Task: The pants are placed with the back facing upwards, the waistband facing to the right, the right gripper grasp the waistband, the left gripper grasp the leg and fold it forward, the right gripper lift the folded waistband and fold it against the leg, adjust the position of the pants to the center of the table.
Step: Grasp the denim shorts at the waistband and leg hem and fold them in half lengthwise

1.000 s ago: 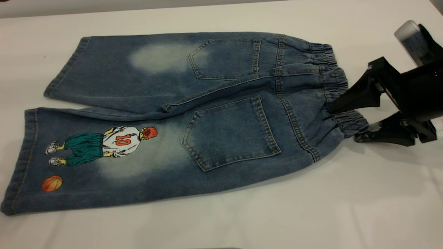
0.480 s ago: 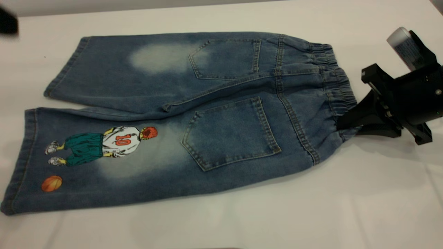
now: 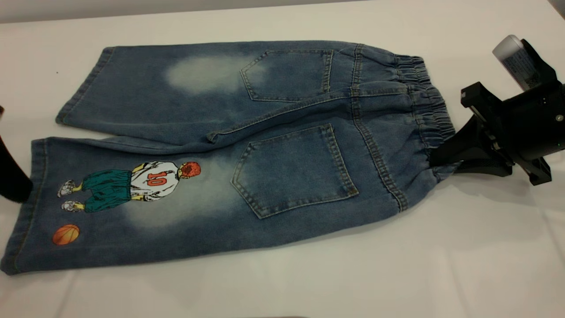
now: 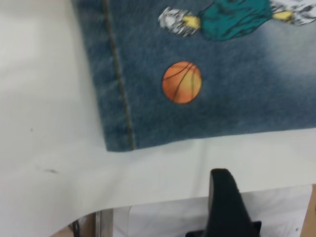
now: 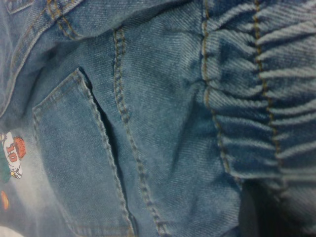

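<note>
Nearest the camera in the exterior view: bare white worktop (image 3: pixel 309 282), w/ the pants (image 3: pixel 247 150) lying flat on it, back side up, legs to the left, waistband to the right.

Near leg (image 3: pixel 132 207) = the printed one: player in white no. 10 shirt (image 3: pixel 154 179) and orange basketball (image 3: pixel 66 234) close to the hem. Its hem corner lies just short of the worktop's front edge, per the left wrist view. Near back pocket (image 3: pixel 293 170) sits flat between print and waistband.

Left gripper (image 3: pixel 11 174) shows only as a dark shape at the left edge, at the hem of the printed leg; touching or just beside, can't tell. One black finger (image 4: pixel 224 202) shows in the left wrist view, off the cloth and over the worktop's edge; open or closed, can't tell.

Right gripper (image 3: pixel 446 161) is at the near end of the waistband (image 3: pixel 430 119), fingers together and clamped on the gathered denim, which bunches up toward it. Right wrist view is filled w/ ruched elastic (image 5: pixel 252 94) and pocket seam.

Farther back: plain leg (image 3: pixel 145 92) w/ pale faded patch (image 3: pixel 201 73), spread apart from the printed leg at the hems, and the far pocket (image 3: pixel 287 75).
</note>
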`<control>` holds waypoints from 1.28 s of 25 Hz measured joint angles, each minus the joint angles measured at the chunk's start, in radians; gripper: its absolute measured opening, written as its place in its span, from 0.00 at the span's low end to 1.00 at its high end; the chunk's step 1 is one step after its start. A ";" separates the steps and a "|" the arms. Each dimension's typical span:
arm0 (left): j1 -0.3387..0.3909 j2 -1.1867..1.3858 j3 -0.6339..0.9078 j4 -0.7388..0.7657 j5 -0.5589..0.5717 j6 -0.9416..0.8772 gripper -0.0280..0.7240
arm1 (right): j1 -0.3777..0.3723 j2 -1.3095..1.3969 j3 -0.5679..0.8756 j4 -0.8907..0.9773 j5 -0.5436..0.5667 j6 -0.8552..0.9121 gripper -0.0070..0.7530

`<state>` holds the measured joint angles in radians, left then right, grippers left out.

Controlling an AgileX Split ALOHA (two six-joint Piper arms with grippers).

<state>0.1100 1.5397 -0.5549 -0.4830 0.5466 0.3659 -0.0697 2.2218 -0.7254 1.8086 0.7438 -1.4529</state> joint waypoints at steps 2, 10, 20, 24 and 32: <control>0.000 0.028 -0.002 0.012 -0.001 -0.014 0.54 | 0.000 0.000 0.000 0.000 0.000 -0.002 0.06; 0.000 0.159 -0.002 0.099 -0.063 -0.094 0.54 | 0.000 0.000 -0.001 -0.002 0.000 -0.006 0.06; 0.000 0.265 -0.005 0.183 -0.128 -0.158 0.54 | 0.000 0.000 -0.002 -0.003 0.000 -0.010 0.06; 0.000 0.312 -0.008 0.184 -0.164 -0.158 0.58 | 0.000 0.000 -0.002 -0.004 0.000 -0.012 0.06; 0.000 0.362 -0.009 0.184 -0.217 -0.158 0.67 | 0.000 0.000 -0.002 -0.006 0.000 -0.019 0.06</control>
<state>0.1100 1.9020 -0.5639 -0.2992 0.3301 0.2080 -0.0697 2.2218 -0.7273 1.8026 0.7438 -1.4719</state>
